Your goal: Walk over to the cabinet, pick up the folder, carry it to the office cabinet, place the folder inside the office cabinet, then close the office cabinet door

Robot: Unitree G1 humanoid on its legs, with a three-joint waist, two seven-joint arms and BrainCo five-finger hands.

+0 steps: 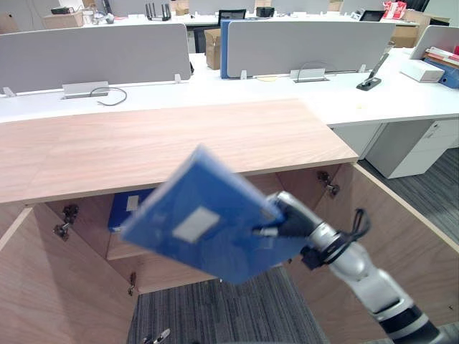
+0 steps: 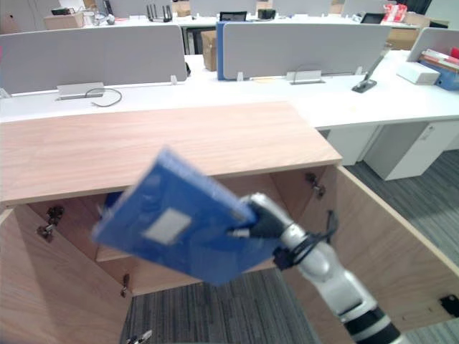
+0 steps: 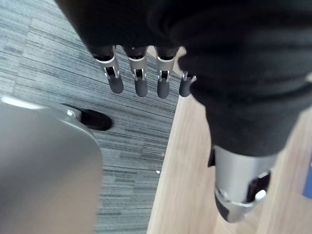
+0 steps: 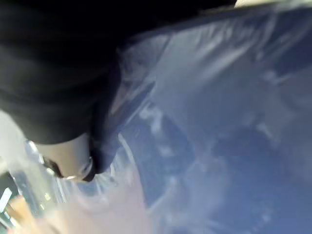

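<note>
Carrying the blue folder (image 1: 204, 233) up to the cabinet (image 1: 179, 143); the step in hand is judged to be the placing. The right hand (image 1: 285, 217) pinches the blue folder by one edge and holds it tilted in the air before the cabinet's open front, just below the wooden top; both doors stand swung outward, the right door (image 1: 405, 244) beside the arm; a second blue folder (image 1: 123, 210) lies on the shelf inside the cabinet, toward its left side; the left hand (image 3: 139, 73) hangs over the carpet (image 3: 58, 73) beside a wooden panel of the cabinet, fingers straight and slack, holding nothing. Next move, by judgement: level the blue folder, pass it under the wooden top onto the shelf, release, withdraw, then shut the doors.
</note>
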